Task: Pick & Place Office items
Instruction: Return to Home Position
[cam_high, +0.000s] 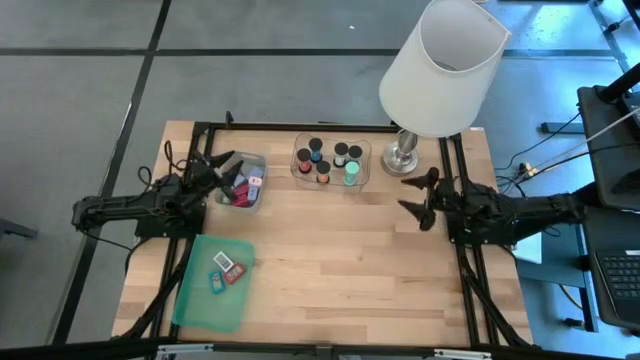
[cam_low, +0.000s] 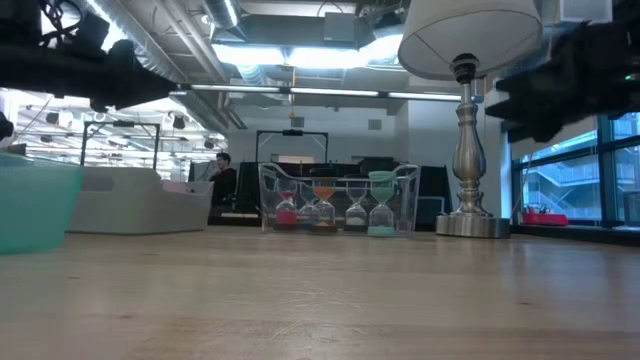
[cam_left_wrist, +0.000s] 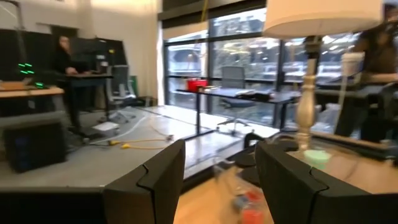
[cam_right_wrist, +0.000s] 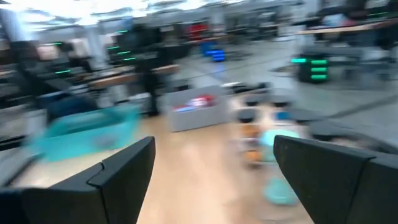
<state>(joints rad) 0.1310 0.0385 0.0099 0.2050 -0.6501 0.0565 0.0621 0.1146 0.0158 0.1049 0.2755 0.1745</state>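
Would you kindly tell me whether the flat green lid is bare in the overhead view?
No, small red, blue and white pieces lie on the green lid near its far end.

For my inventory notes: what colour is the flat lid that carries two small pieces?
The lid is teal green; the high view shows it best.

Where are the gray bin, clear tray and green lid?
gray bin (cam_low: 140, 212): low view, front wall.
clear tray (cam_low: 268, 198): low view, left end of its wall.
green lid (cam_high: 205, 308): high view, bare near part.
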